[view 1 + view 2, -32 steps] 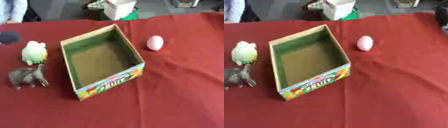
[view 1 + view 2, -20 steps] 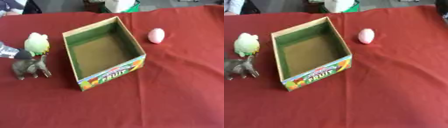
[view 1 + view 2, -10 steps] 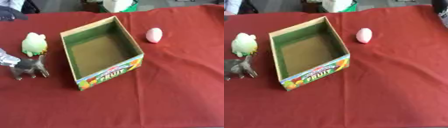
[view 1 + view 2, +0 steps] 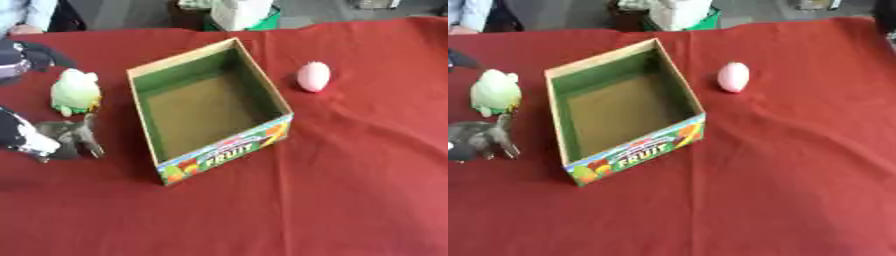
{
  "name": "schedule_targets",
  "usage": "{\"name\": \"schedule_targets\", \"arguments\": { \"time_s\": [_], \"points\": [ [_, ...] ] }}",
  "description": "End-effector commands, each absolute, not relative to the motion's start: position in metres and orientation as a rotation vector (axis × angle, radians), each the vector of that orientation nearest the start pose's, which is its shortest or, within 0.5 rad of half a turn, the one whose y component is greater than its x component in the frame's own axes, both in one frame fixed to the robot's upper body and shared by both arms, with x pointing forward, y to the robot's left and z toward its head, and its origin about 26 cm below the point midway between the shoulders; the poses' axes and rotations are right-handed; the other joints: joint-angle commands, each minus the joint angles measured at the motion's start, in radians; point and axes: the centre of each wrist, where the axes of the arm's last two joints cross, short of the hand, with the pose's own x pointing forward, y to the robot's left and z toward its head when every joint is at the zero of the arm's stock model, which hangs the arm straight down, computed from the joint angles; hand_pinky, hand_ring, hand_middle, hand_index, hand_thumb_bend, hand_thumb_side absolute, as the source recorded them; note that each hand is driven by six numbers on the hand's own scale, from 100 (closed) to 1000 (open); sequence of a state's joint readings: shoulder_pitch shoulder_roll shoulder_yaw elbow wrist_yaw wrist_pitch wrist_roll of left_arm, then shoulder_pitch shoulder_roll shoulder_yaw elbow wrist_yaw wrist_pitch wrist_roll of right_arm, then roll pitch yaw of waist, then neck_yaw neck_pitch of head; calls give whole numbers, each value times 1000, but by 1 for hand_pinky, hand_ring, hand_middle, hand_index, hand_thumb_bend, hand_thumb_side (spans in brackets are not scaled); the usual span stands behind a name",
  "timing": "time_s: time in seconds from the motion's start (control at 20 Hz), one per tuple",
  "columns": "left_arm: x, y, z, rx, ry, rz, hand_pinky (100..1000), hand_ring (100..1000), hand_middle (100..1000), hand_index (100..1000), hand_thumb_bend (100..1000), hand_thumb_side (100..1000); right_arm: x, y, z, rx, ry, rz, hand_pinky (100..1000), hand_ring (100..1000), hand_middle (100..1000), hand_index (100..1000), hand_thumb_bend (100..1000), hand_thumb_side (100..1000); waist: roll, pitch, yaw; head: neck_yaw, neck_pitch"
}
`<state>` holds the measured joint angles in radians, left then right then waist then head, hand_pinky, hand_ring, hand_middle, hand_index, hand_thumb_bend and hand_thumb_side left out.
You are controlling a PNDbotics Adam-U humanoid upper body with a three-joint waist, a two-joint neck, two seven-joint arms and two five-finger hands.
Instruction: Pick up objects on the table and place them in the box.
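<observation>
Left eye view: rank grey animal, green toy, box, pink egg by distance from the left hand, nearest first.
From the left hand, at the left edge:
1. Grey animal, right against the hand.
2. Green toy, just behind the animal.
3. Box, mid-table.
4. Pink egg, right of the box.

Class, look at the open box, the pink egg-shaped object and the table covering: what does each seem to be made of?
The box looks like printed cardboard: thin brown rims, a glossy fruit label. The pink egg-shaped object looks like smooth plastic or rubber; it has an even, soft sheen. The table covering looks like matte red cloth, with faint creases.
</observation>
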<state>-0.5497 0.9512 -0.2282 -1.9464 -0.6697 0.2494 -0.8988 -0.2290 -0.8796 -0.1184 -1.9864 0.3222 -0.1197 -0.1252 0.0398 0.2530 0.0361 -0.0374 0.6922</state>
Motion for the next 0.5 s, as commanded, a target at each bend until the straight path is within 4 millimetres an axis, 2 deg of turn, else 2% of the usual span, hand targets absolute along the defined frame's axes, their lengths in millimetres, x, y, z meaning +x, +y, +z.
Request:
{"name": "schedule_targets", "arguments": {
  "time_s": [0.05, 0.3, 0.35, 0.5],
  "points": [
    [312, 293, 294, 930, -1001, -1680, 902, 889, 943, 1000, 746, 618, 277, -355, 279, 1504, 3025, -1285, 692, 854, 847, 895, 293, 1000, -4, -12, -2, 4, -18],
    [319, 300, 287, 878, -975, -1646, 899, 887, 941, 1000, 733, 593, 277, -354, 278, 1503, 3029, -1283, 691, 853, 846, 895, 294, 1000, -5, -11, -3, 2, -19],
    [321, 302, 286, 872, -967, -1637, 897, 884, 932, 1000, 705, 556, 277, -354, 278, 1502, 3030, -1284, 691, 853, 844, 894, 293, 1000, -5, -10, -3, 2, -20],
    [331, 312, 279, 847, -926, -1592, 897, 883, 934, 1000, 696, 529, 278, -354, 277, 1496, 3033, -1289, 691, 852, 843, 894, 291, 1000, -7, -6, -8, 4, -22]
  ]
}}
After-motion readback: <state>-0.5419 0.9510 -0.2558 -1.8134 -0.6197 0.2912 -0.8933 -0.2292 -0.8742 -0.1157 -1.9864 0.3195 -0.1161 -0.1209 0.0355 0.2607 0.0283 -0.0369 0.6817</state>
